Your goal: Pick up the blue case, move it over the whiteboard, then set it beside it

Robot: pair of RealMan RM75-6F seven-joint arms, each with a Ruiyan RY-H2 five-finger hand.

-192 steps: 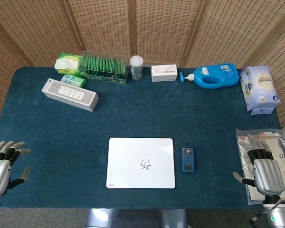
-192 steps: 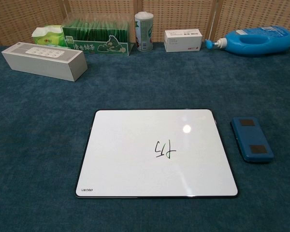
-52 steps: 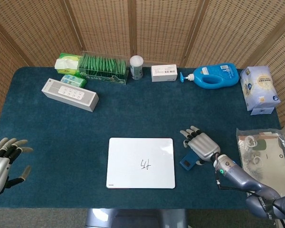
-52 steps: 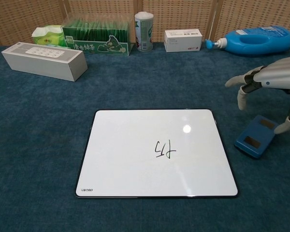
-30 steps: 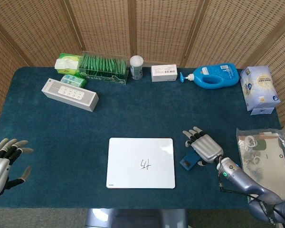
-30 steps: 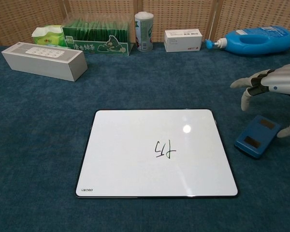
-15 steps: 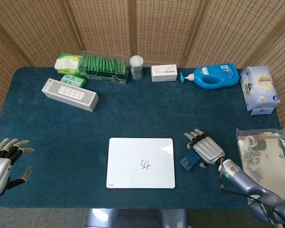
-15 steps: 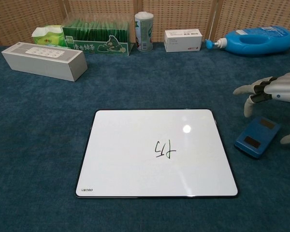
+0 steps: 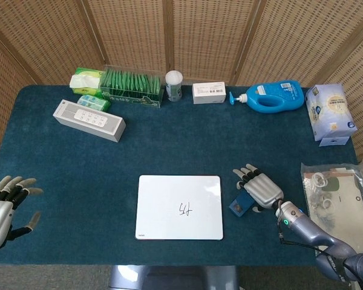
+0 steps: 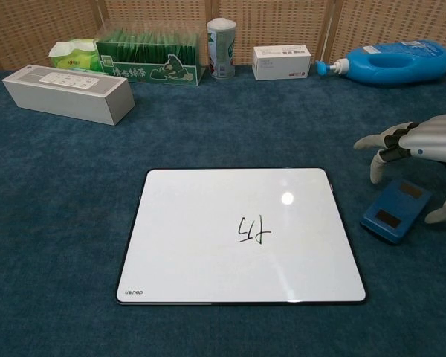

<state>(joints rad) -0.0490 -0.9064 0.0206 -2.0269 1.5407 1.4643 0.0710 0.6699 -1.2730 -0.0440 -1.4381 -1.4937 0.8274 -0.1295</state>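
The blue case (image 10: 395, 210) lies flat on the carpet just right of the whiteboard (image 10: 239, 232), turned at an angle; in the head view the blue case (image 9: 238, 206) peeks out from under my right hand. My right hand (image 10: 420, 141) (image 9: 261, 190) hovers over the case with fingers spread and nothing held; the thumb hangs down at the case's right side. The whiteboard (image 9: 179, 206) lies at the table's front middle with a mark on it. My left hand (image 9: 3, 210) hovers open at the front left corner, far from the case.
Along the back edge stand a white power strip box (image 9: 89, 119), green tissue packs (image 9: 88, 79), a green tea box (image 9: 132, 86), a white canister (image 9: 173, 85), a small white box (image 9: 208, 92) and a blue detergent bottle (image 9: 273, 96). A tissue pack (image 9: 330, 112) and a plastic bag (image 9: 334, 199) lie at right.
Since the earliest frames my right hand came in over the case, which turned at an angle. In the last half second the hand shifted slightly left; the case did not move.
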